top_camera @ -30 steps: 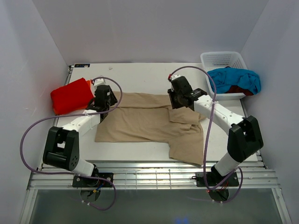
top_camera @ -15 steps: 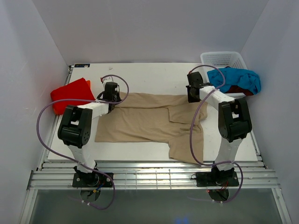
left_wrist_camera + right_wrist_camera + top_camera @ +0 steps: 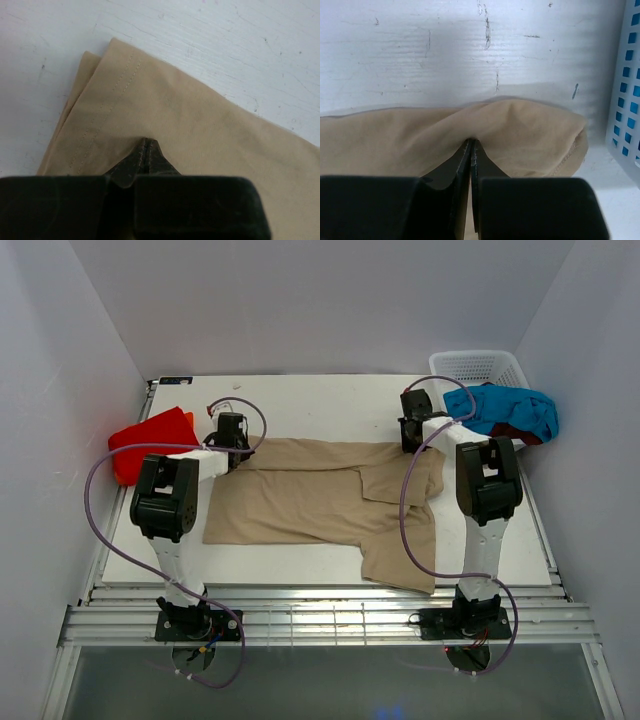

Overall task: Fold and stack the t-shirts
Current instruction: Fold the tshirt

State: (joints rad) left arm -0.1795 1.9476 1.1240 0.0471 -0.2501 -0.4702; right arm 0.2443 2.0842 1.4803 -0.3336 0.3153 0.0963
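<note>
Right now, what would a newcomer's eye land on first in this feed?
The tan t-shirt spread across the middle of the table, with the left gripper and right gripper each pinched shut on its far edge, one near each end. Next come the bright colours: a red shirt at the table's left edge and a turquoise shirt draped over the white basket at the far right.

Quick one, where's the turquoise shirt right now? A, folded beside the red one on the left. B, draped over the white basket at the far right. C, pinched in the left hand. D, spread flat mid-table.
B: the turquoise shirt lies bunched over the front rim of the white basket in the far right corner; the tan shirt is the one spread flat.
</note>
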